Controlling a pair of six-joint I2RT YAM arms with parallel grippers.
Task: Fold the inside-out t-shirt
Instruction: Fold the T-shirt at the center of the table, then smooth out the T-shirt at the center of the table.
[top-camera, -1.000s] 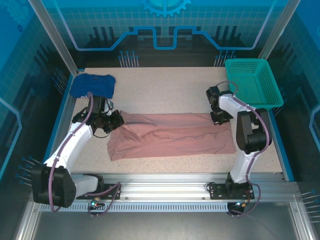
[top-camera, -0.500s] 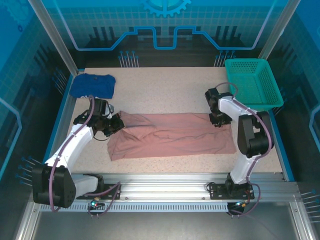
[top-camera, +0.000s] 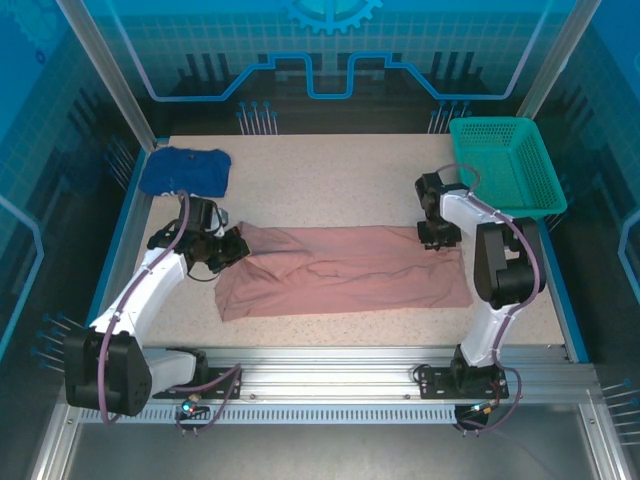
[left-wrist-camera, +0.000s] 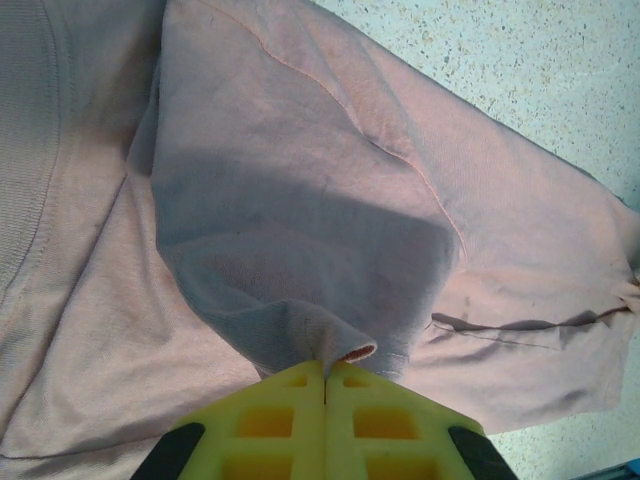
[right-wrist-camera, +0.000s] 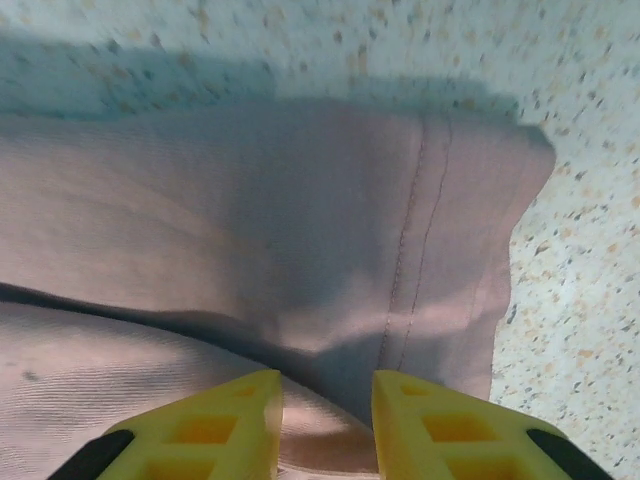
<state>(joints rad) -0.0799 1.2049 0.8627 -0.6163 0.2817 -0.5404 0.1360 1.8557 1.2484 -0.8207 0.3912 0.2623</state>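
Observation:
The inside-out t-shirt (top-camera: 345, 270) lies as a long dusty-pink band across the table's middle, folded lengthwise. My left gripper (top-camera: 233, 248) is at its left end, shut on a pinched-up ridge of the cloth. In the left wrist view the yellow fingers (left-wrist-camera: 290, 410) meet at the left gripper (left-wrist-camera: 325, 372), with a hemmed edge of the t-shirt (left-wrist-camera: 300, 200) caught between them. My right gripper (top-camera: 437, 238) hovers over the far right corner, open. In the right wrist view the right gripper (right-wrist-camera: 327, 385) has its fingers apart over the stitched hem of the t-shirt (right-wrist-camera: 250, 220).
A dark blue folded garment (top-camera: 185, 170) lies at the far left corner. A green mesh basket (top-camera: 505, 165) stands at the far right, just beyond the right arm. Bare speckled tabletop (top-camera: 330, 180) stretches behind the shirt.
The right gripper has opened over the shirt's right corner. The left gripper, still shut on the cloth, stayed essentially in place.

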